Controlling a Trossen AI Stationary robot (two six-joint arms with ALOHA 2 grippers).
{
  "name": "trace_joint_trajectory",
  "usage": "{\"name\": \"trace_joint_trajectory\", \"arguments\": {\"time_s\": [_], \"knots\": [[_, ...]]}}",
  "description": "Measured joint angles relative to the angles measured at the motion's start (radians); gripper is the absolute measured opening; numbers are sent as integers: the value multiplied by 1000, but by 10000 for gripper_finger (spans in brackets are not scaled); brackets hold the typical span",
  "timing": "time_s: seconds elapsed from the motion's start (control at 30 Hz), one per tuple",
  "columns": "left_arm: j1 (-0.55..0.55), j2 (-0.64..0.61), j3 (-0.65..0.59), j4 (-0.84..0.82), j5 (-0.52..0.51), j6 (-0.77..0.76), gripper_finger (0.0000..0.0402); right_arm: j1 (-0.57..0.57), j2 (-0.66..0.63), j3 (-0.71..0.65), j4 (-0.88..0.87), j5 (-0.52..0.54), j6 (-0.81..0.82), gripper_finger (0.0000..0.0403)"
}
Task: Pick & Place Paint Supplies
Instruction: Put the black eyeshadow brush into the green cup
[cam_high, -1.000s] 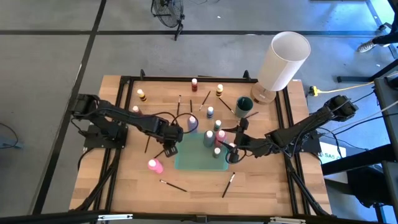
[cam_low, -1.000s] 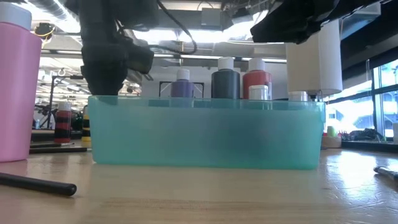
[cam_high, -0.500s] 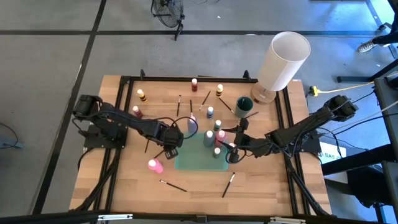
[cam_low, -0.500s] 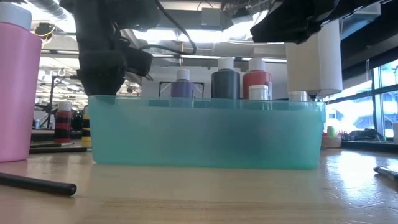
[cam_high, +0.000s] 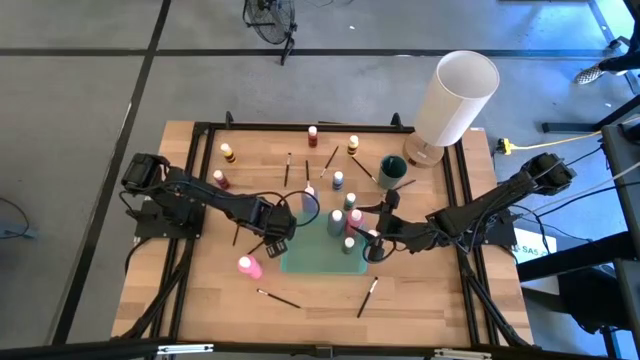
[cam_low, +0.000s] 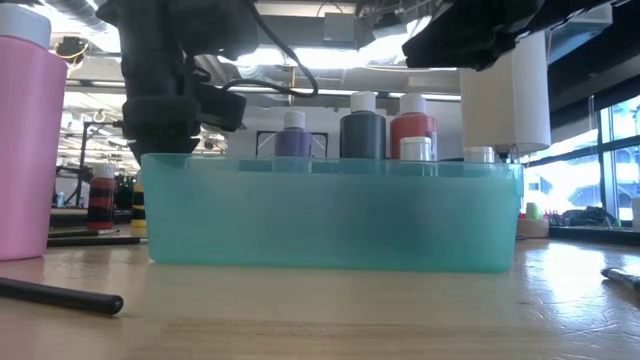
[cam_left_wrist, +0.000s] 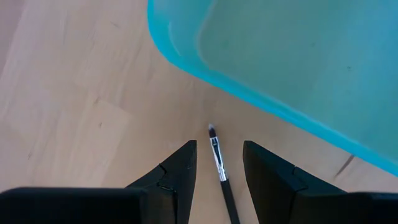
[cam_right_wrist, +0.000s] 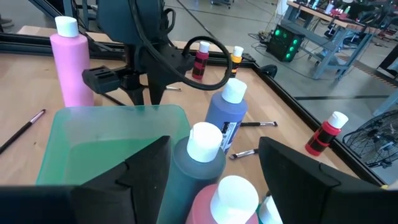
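- The left end effector (cam_left_wrist: 216, 165) points down at the counter (cam_left_wrist: 68, 93) with its fingers spread, nothing between them yet. A thin dark-handled brush (cam_left_wrist: 217, 163) lies flat on the wood right in the gap, its tip toward the teal bin (cam_left_wrist: 298, 62).
- In the high view this end effector (cam_high: 276, 229) sits left of centre, just beside the bin's left edge (cam_high: 290, 262).
- To do the step well, I judge it should drop straight down, keep the handle centred between the fingers, and close only once the tips nearly reach the wood. The handle is thin and could roll or slip out.
- It must also stay off the bin wall, which stands close by.
- The right end effector (cam_high: 374, 243) hovers at the bin's right side, fingers spread and holding nothing. A dark bottle (cam_right_wrist: 200, 163) and a pink bottle (cam_right_wrist: 230, 202) stand upright just ahead of it.
- More supplies lie outside the bin: a pink bottle (cam_high: 248, 266) lower left, small bottles near the upper edge, and brushes at the bottom.
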Motion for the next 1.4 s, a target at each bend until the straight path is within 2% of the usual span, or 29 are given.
{"name": "trace_joint_trajectory", "arguments": {"time_s": [0.87, 1.4], "knots": [[0, 38, -1, 14, 1, 2, 127, 0, 0, 0, 11, -24, 0, 248], [41, 88, 0, 42, 46, 47, 127, 0, 1, 0, 12, -24, -1, 248]]}}
